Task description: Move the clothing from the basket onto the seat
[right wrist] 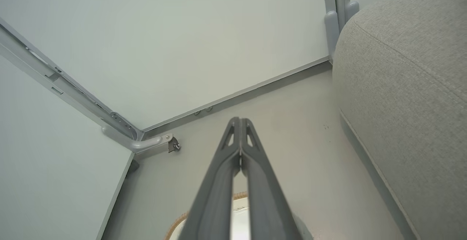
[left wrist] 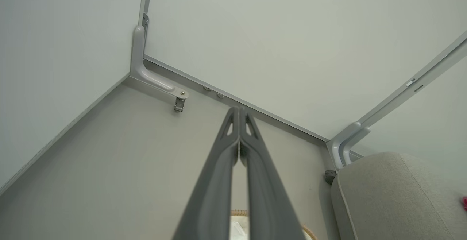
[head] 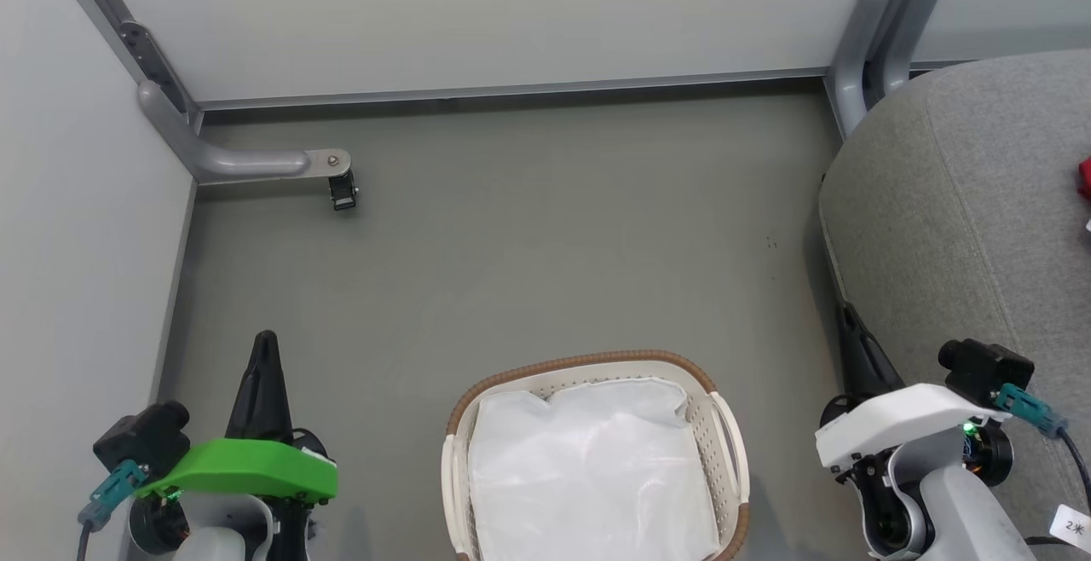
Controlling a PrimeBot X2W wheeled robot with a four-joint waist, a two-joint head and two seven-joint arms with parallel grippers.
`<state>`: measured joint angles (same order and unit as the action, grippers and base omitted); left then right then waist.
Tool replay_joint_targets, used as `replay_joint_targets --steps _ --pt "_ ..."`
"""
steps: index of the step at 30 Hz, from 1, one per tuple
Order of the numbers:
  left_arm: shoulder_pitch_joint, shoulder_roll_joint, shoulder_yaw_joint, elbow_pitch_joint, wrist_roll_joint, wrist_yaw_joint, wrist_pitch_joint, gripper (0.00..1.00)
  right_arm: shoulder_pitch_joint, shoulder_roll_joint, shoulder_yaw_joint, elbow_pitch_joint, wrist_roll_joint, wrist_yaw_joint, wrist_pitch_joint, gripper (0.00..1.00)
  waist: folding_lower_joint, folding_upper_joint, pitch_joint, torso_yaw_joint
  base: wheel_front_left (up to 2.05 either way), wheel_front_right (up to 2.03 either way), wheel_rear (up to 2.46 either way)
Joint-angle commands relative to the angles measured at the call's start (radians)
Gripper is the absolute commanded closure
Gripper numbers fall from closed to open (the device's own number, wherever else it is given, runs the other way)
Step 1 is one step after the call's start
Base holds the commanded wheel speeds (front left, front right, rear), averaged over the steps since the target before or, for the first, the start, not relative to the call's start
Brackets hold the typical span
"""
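Both arms are parked low on either side of the basket [head: 588,361], fingers pointing at the far wall.

Left claw [head: 265,341]: fingers pressed together, nothing between them. The left wrist view confirms the tips meet. Right claw [head: 848,322]: same, closed and empty, down on the floor side of the seat [head: 955,228], by its rounded edge.

The basket stands on the floor [head: 528,263] at the near edge, between the two claws and just beside the seat. Inside is the white liner [head: 588,476], crumpled across the bottom, with no red fabric in it.

Clothing [head: 1085,179]: a small red patch on top of the seat, at its right side, cut off by the frame. The left wrist view shows a matching red speck on the cushion. I can't tell how it's laid out, and the lettering isn't visible.

Relative to the claws, the clothing is well apart from both. It's nearer the right claw, up on the cushion and off to its right, while that claw sits low by the seat's edge. The left claw is across the basket, furthest away.

My read is that the transfer looks done. The basket is emptied, the garment is on the seat, and the claws are shut because there's nothing to carry. The arms look tucked to keep clear of the basket. One caveat: most of the garment is out of frame, so I can't confirm all of it rests on the seat and isn't hanging off an edge.
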<state>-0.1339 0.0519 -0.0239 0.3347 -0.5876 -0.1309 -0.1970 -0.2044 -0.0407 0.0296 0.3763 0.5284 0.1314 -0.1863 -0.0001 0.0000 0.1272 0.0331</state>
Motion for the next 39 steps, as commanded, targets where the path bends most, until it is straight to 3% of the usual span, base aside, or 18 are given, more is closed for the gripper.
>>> replay_joint_targets --steps 1,39 --pt "-0.003 0.010 0.008 -0.017 -0.044 0.000 0.009 1.00 -0.001 -0.005 -0.009 -0.022 0.043 0.000 0.010 1.00 0.0001 0.0000 -0.002 -0.001 0.00 0.00 0.00" --pt "0.014 0.018 0.055 -0.055 -0.515 0.000 0.138 1.00 0.045 -0.009 -0.072 -0.075 0.530 -0.001 0.145 1.00 0.0001 0.0000 -0.044 -0.012 0.00 0.00 0.00"
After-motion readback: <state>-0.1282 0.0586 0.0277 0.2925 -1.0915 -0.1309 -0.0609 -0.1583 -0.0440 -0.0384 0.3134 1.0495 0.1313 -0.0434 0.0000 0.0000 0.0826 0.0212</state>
